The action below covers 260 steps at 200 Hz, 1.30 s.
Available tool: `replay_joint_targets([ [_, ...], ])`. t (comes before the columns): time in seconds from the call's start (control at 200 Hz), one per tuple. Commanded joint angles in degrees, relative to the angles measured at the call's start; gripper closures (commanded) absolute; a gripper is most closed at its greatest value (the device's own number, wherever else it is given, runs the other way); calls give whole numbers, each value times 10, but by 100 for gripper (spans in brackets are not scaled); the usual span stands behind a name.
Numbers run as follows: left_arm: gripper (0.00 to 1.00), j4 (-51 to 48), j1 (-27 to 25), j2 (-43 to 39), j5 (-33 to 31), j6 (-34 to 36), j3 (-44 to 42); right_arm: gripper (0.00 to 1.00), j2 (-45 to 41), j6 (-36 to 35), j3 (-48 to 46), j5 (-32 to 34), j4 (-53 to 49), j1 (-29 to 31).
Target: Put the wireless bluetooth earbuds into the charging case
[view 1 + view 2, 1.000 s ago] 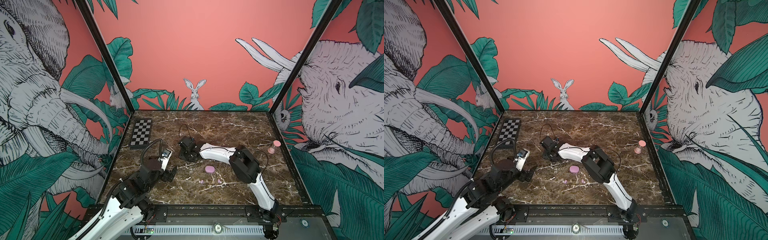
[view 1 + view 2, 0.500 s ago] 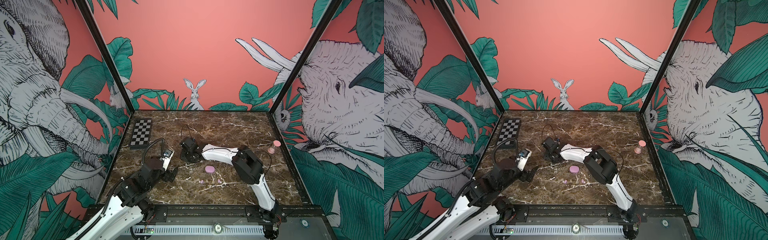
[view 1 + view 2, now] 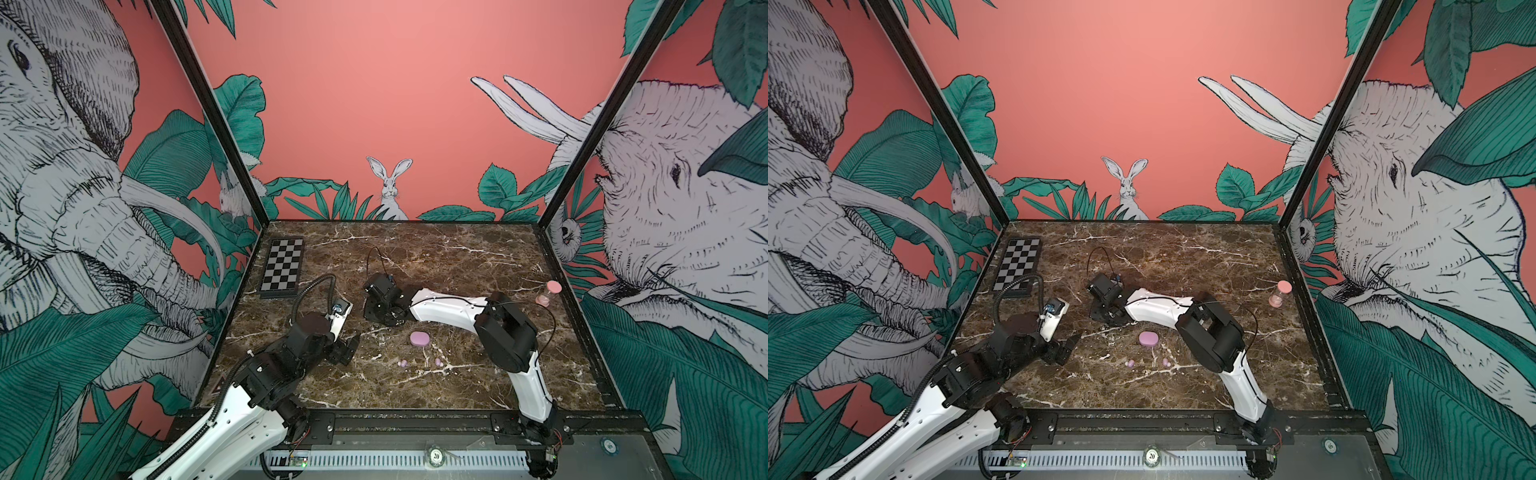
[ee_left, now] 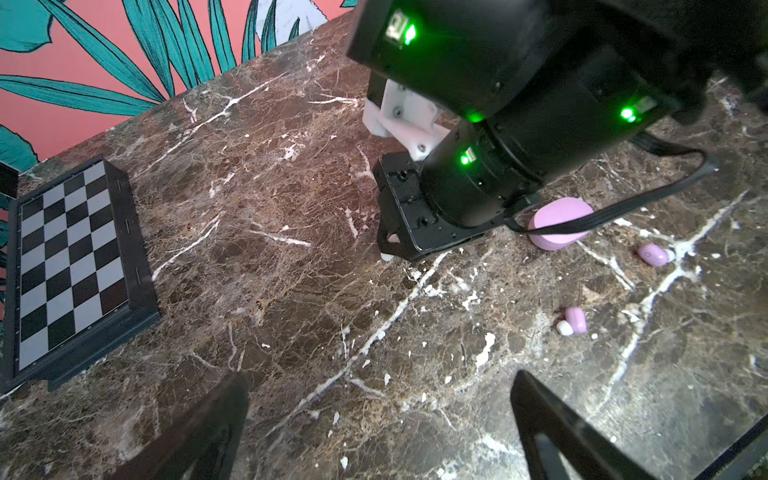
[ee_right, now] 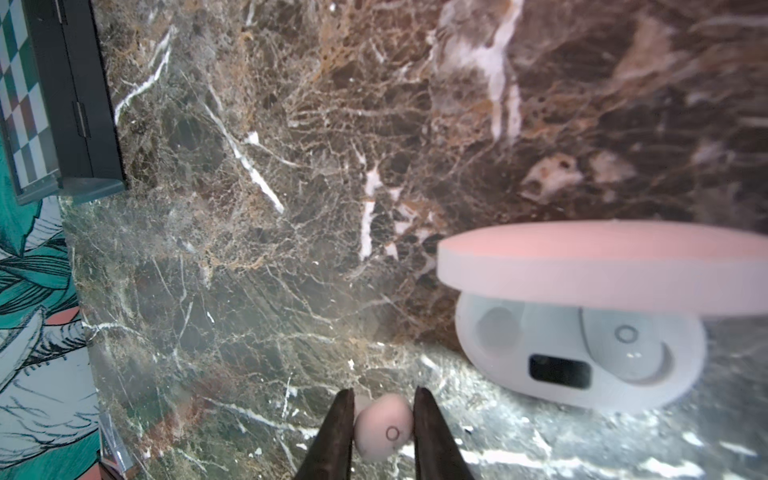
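A brown marble table (image 3: 457,266) stands inside a booth with jungle-print walls. A closed lilac case (image 3: 419,338), a small oval, lies near the table's middle, and everything else here is placed from it.

Two lilac earbuds lie loose on the marble, both nearer the front edge than the lilac case. 1 lilac earbud (image 3: 402,363) is a little to its left and a 2nd lilac earbud (image 3: 439,362) a little to its right. Neither touches it.

The right gripper (image 3: 376,313) hangs low over the table beyond the lilac case, toward the back wall and slightly left. Seen from its wrist, its 2 dark fingers (image 5: 338,432) are pinched on a white earbud (image 5: 384,432). Near that earbud but apart from it sits an open white case (image 5: 582,365) with its lid raised. A seated white earbud (image 5: 627,349) fills 1 socket and the other socket is bare. In both top views the arm hides the white case, so its spot relative to the lilac case cannot be told.

The left gripper (image 3: 348,351) sits to the left of the lilac case, well apart, jaws spread wide and holding nothing.

A chessboard (image 3: 283,272) lies far back-left of the lilac case. A pink hourglass (image 3: 548,293) stands far to its right.
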Motion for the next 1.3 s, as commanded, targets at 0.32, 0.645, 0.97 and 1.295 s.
replay_joint_targets([
  [0.32,1,5,-2,19,26,-1,-5,75,-53,-42,-18,45,-18,4],
  [0.645,1,6,-2,33,42,-4,-4,75,-64,-84,-13,73,-47,3],
  [0.97,1,-2,-2,-9,-28,-4,1,61,-26,-132,33,5,-48,5],
  [1.295,1,-3,-1,-38,-95,-11,-2,44,56,-183,157,-52,-73,7],
])
